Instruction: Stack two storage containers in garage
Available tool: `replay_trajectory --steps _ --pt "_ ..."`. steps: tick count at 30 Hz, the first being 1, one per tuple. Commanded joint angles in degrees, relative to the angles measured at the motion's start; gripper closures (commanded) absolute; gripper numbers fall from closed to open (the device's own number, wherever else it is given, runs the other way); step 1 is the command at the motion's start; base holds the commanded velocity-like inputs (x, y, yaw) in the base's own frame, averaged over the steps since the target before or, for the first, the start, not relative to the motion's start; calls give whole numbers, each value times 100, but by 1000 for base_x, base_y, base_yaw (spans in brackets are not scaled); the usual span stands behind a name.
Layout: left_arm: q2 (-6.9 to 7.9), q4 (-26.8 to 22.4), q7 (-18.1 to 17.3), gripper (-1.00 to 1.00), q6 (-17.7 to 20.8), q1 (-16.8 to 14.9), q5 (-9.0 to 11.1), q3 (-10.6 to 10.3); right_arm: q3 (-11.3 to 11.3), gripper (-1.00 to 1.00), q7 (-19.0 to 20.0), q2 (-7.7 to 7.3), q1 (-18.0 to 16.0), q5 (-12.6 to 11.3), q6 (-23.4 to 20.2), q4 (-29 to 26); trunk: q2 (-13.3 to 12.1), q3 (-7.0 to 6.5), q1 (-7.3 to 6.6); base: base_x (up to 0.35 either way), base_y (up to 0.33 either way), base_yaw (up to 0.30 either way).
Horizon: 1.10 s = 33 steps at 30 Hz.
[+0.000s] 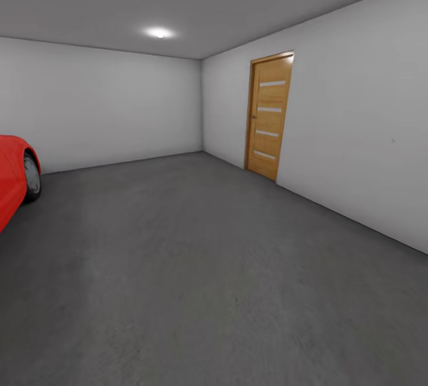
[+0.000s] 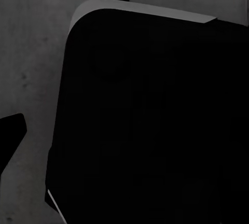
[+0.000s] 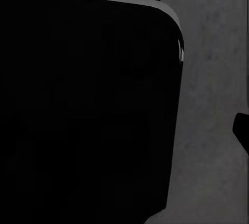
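From the head camera I looked into the garage [image 1: 196, 5]: two plain white walls met at a far corner, and one recessed ceiling light [image 1: 159, 33] glowed above. The floor [image 1: 196, 267] was dark grey, rough and mottled, running from wall to wall. One wooden door [image 1: 269, 115] with four pale slots stood shut in the right wall. At the left edge I saw the nose of one red car [image 1: 10, 181], with one dark wheel [image 1: 31, 176] touching the floor.

On the left wrist camera, a large black rounded body [image 2: 155, 120] with a thin grey edge covered most of my picture, above the same mottled grey floor [image 2: 31, 53]. A single dark tip [image 2: 11, 130] poked in at the edge. I could not tell how the left hand was set.

On the right wrist camera, a matching black body [image 3: 88, 110] hung over the grey floor [image 3: 212, 79], one dark tip [image 3: 241, 130] at the edge. I could not tell that hand's state either.
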<state>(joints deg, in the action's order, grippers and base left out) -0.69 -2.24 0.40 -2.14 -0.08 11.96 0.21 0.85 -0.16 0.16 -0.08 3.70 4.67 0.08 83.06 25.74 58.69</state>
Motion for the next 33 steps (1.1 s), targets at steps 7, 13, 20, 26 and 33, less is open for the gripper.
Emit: replay_trajectory --steps 7,13,20,26,33 --pt "-1 -4 4 -100 -14 -1 34 -1 12 -100 -2 -20 -1 41 17 1 2 4 3 324 0 0" --pt "-2 -2 4 -100 -14 -1 34 1 12 -100 1 -8 -1 47 17 1 2 4 3 324 0 0" --pt "-1 -2 4 -100 -14 -1 34 1 12 -100 1 -11 -1 40 17 1 2 4 3 324 0 0" --pt "-1 -4 4 -100 -14 -1 34 3 12 -100 -1 -15 -1 43 17 1 2 4 3 324 0 0" --pt "-4 -3 4 -100 -15 -1 34 4 12 -100 -2 -5 -1 43 17 1 2 4 3 324 0 0"
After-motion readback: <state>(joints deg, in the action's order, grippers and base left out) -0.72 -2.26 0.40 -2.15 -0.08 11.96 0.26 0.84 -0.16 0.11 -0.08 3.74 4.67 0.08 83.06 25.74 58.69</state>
